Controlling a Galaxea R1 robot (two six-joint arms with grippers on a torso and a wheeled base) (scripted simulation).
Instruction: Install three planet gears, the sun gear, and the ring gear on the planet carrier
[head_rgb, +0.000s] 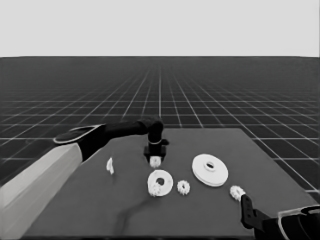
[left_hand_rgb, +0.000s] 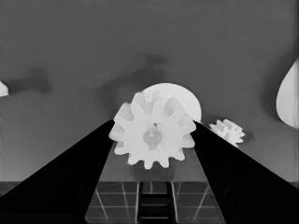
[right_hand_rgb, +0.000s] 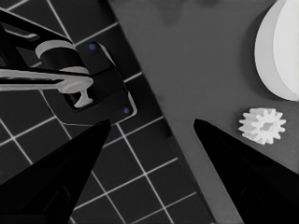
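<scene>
Pale grey and broad, my left arm fills the lower left corner of the head view, then darkens and bends at the wrist so that my left gripper (head_rgb: 155, 159) points straight down over the middle of the table (head_rgb: 90, 215); its two fingers (left_hand_rgb: 70, 186) are clamped on the flanks of a planet gear (left_hand_rgb: 153, 129), held clear above the surface; directly below and just nearer the front edge lies the smaller round part (head_rgb: 159, 182), the planet carrier, flat on the tabletop, with one gear (head_rgb: 156, 190) already seated on its front rim; a second loose gear (head_rgb: 183, 187) rests just beside the carrier, on the side toward the right edge; the larger round part (head_rgb: 210, 170), the ring gear, lies farther toward the right edge, apart from both; a thin white piece (head_rgb: 110, 165) stands toward the left edge, well apart from the carrier; my right arm waits at the front right corner, its right gripper (right_hand_rgb: 152, 122) spread wide and holding nothing, fingers straddling the table's edge; one more gear (right_hand_rgb: 262, 125) lies near that corner, close to one fingertip but untouched.
</scene>
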